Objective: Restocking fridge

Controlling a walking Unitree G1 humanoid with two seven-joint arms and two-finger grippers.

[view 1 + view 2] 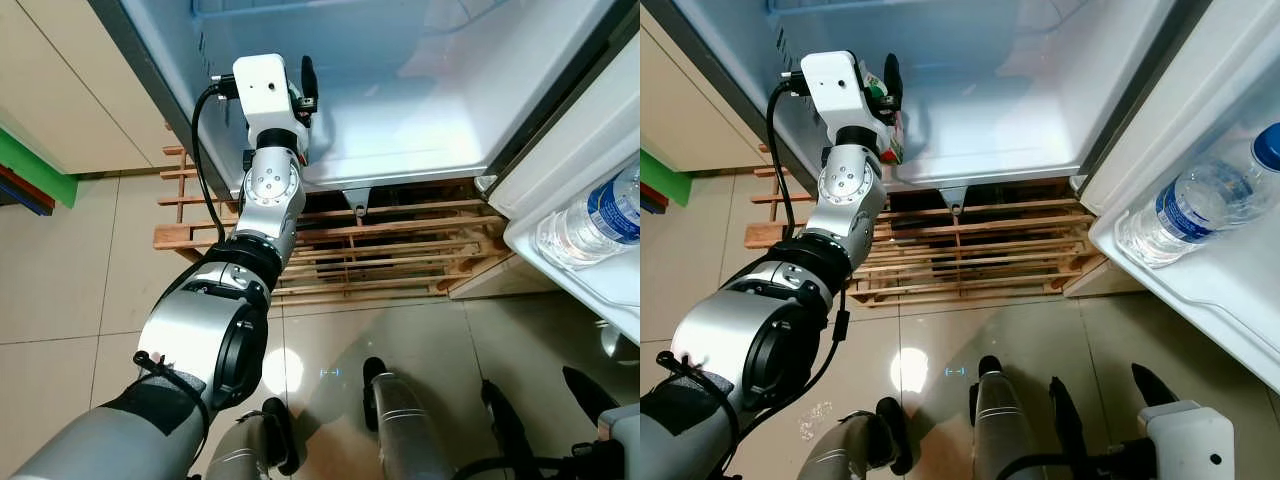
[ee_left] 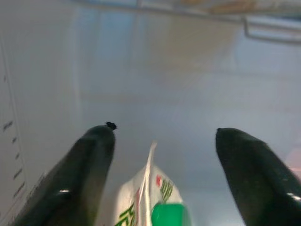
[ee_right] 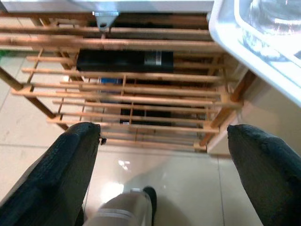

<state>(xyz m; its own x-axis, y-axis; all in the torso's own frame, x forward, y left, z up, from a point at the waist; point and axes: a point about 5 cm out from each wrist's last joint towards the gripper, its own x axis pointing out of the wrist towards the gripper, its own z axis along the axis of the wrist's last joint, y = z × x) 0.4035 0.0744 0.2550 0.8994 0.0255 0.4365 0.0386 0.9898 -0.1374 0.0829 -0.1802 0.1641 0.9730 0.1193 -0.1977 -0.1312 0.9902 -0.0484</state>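
Observation:
My left arm (image 1: 262, 200) reaches into the open fridge (image 1: 990, 110), low on its left side. Its left gripper (image 2: 164, 132) is open, and a white carton (image 2: 150, 202) with green print and a green cap stands between the two fingers with gaps on both sides. The same carton (image 1: 890, 135) rests at the front left of the fridge's white floor. A clear water bottle (image 1: 1200, 205) with a blue label stands in the door shelf (image 1: 1200, 290) on the right. Hanging low by my legs, my right gripper (image 3: 164, 136) is open and holds nothing.
The fridge stands on a wooden slatted pallet (image 1: 970, 250) with a black cylinder (image 3: 122, 60) beneath it. A beige cabinet (image 1: 60, 100) flanks the fridge on the left. The open door is on the right. Beige floor tiles (image 1: 60, 280) lie in front.

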